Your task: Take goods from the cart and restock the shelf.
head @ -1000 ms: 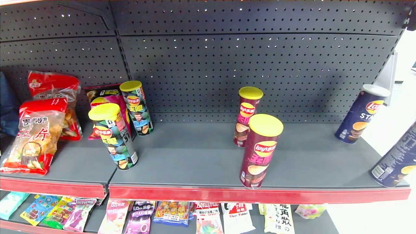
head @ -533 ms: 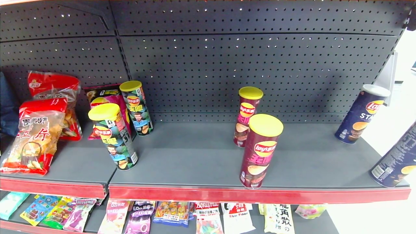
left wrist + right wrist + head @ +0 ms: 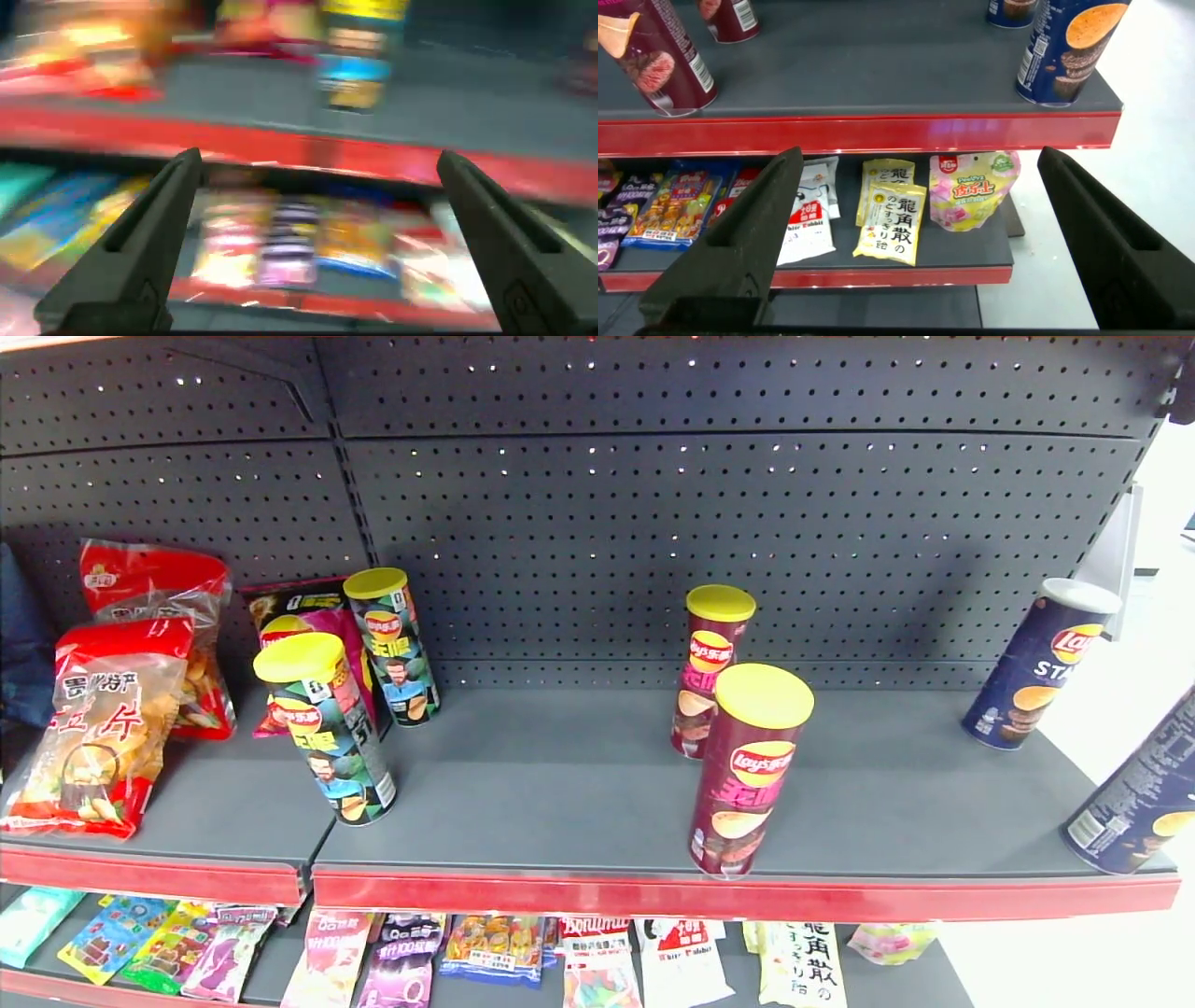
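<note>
- Left gripper [image 3: 316, 238]: fingers spread wide, nothing held; low, facing the shelf [image 3: 579, 793] at its red front lip [image 3: 747, 896].
- Right gripper [image 3: 920, 238]: likewise released and empty, below the lip toward the shelf's right front corner, with lower-shelf packets [image 3: 896, 210] just ahead.
- Goods already up:
  - front maroon can [image 3: 747, 770] right at the front edge, rear maroon can [image 3: 711, 663] behind it
  - front teal can [image 3: 325, 728] and rear teal can [image 3: 392, 644] toward the left
  - snack bags [image 3: 93, 728] at the left end
  - back navy can [image 3: 1038, 663] near the back right, corner navy can [image 3: 1134, 793] on the right front corner
- Wide bare stretch mid-shelf between teal and maroon cans: probably the slot for new stock. None in hand yet, so a trip to the cart judged next.
- Risk: tall, narrow cans tipped by a rising finger or a carried item. Worst for the front maroon can and the corner navy can, with little margin before the lip and then a fall.
- Risk too of a fresh can set down off-square and toppling its neighbours.
</note>
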You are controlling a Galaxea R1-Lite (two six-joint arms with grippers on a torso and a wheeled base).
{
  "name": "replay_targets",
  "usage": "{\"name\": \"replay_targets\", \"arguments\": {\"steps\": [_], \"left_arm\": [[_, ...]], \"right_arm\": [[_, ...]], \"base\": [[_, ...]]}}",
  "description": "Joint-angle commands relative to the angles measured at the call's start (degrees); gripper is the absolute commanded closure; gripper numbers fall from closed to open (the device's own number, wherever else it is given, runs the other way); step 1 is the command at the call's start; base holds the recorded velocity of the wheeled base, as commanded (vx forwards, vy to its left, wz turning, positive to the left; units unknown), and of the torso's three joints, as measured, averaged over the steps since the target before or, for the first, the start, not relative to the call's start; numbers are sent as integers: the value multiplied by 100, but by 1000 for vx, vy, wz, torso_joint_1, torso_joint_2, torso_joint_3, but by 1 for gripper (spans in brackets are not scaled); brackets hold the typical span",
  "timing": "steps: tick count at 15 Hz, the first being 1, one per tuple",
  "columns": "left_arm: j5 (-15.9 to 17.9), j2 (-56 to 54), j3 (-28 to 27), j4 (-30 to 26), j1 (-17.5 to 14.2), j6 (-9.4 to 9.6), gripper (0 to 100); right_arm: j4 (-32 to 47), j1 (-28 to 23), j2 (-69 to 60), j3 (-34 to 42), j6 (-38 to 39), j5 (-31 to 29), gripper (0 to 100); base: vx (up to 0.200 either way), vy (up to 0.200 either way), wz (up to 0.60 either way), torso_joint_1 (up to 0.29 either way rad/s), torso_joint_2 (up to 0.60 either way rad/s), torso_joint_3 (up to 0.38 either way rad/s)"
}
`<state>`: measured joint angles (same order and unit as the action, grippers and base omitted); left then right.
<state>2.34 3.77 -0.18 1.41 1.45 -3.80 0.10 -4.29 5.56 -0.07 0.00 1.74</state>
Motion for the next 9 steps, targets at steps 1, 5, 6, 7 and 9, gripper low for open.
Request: {"name": "replay_targets", "arguments": {"steps": [1,5,6,7,9], "left_arm": [[241,-25,-43,-62,4,169,0],[-32,-377,1,-185,-180,363,0],[-32,-377,1,-185,-180,363,0],[-32,-377,1,-185,-180,380,0],[-32,-377,1,-185,-180,389,0]], "right_arm": [[-1,-2,-2,-1,0,1,0],[-1,-2,-2,-1,-9,-7,0],[-1,-2,-2,-1,-9,-7,0],[-1,-2,-2,-1,-9,-7,0],[-1,-2,-2,-1,-9,-7,0]], "base": [[0,0,0,0,0,0],[0,0,0,0,0,0],[0,0,0,0,0,0],[0,0,0,0,0,0],[0,0,0,0,0,0]]}}
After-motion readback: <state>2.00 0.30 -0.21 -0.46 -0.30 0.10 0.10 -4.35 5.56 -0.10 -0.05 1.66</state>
